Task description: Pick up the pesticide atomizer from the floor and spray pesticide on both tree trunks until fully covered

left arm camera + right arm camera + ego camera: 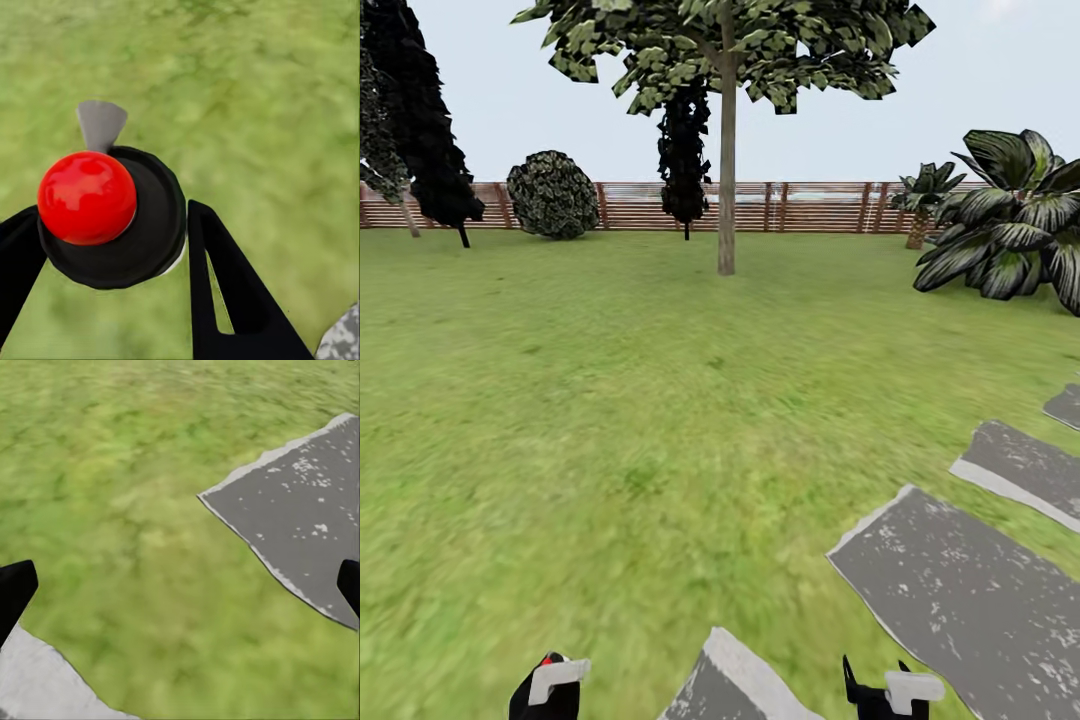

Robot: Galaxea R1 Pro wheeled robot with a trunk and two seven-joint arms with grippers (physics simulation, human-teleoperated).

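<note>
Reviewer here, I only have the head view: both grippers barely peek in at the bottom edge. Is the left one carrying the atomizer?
Observer: Yes. In the left wrist view the left gripper has its fingers around a black atomizer with a red top.
Reviewer: And the right?
Observer: The right gripper is open, nothing between its fingers.
Reviewer: What lies under it?
Observer: Lawn and a grey paving slab.
</note>
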